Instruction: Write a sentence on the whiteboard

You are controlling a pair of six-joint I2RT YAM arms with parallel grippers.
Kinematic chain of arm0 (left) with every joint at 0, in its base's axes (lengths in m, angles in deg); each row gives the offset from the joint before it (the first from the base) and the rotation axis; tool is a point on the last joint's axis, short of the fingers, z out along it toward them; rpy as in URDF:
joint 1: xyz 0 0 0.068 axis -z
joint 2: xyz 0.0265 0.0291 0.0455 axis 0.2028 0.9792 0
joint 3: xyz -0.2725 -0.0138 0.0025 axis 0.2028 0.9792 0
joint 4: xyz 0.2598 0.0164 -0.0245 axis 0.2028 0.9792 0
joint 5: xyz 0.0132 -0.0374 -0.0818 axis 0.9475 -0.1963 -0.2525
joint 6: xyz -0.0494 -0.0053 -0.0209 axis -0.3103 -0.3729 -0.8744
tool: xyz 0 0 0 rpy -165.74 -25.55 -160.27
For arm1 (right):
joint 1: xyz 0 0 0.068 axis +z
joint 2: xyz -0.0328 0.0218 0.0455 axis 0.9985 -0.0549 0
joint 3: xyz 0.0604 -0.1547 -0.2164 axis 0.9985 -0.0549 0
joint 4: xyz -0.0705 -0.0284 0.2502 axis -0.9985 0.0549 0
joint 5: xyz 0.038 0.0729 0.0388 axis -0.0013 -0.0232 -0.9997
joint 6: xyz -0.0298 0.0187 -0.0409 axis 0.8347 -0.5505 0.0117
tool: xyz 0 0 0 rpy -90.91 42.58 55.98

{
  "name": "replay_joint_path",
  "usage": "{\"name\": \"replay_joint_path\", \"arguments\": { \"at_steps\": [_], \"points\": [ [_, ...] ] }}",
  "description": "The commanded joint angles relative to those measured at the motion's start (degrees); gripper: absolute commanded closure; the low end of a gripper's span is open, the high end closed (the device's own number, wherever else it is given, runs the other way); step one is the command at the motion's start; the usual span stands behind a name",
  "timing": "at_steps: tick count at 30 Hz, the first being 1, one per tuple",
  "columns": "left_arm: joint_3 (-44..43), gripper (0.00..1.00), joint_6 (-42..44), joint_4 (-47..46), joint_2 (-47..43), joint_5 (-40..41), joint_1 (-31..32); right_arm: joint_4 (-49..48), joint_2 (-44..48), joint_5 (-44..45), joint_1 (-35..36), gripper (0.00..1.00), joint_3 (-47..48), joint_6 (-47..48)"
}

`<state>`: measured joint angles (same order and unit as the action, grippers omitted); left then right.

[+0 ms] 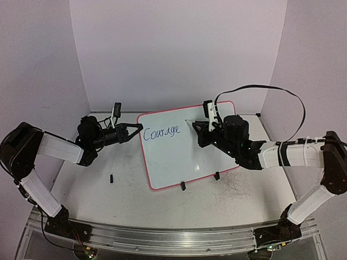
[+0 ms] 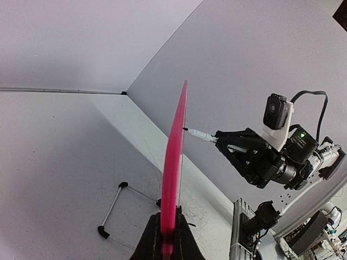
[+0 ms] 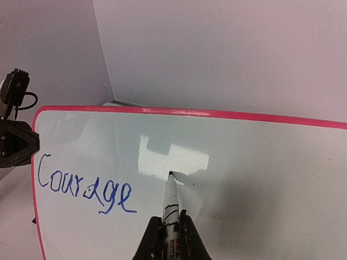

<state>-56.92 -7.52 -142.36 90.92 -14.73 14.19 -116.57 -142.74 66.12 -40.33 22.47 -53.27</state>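
Plain white walls (image 1: 179, 54), scuffed bench (image 1: 124, 181). Mid-bench the whiteboard (image 1: 179, 160) stands propped, left tool (image 1: 136, 129) clamped on its left rim, probably to steady it. Meanwhile the right tool (image 1: 200, 128) is clamped on a marker (image 3: 171, 197), tip just right of the sentence (image 1: 161, 131), only "Courage" so far.

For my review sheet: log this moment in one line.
left gripper: shut on whiteboard edge | right gripper: shut on marker | tip: right of writing | sentence: only "Courage" written
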Motion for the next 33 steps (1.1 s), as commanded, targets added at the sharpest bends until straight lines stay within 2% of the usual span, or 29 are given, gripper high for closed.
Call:
{"name": "replay_joint_path", "arguments": {
  "at_steps": [1, 33],
  "points": [
    [-1.0, 1.0, -0.1, 1.7, 0.5, -0.4, 1.4, 0.5, 0.8, 1.0, -0.2, 1.0, -0.8, -0.6],
    [-1.5, 1.0, 0.0, 1.8, 1.0, -0.4, 1.5, 1.6, 3.3, -0.3, 0.0, 1.0, -6.8, -3.0]
  ]
}}
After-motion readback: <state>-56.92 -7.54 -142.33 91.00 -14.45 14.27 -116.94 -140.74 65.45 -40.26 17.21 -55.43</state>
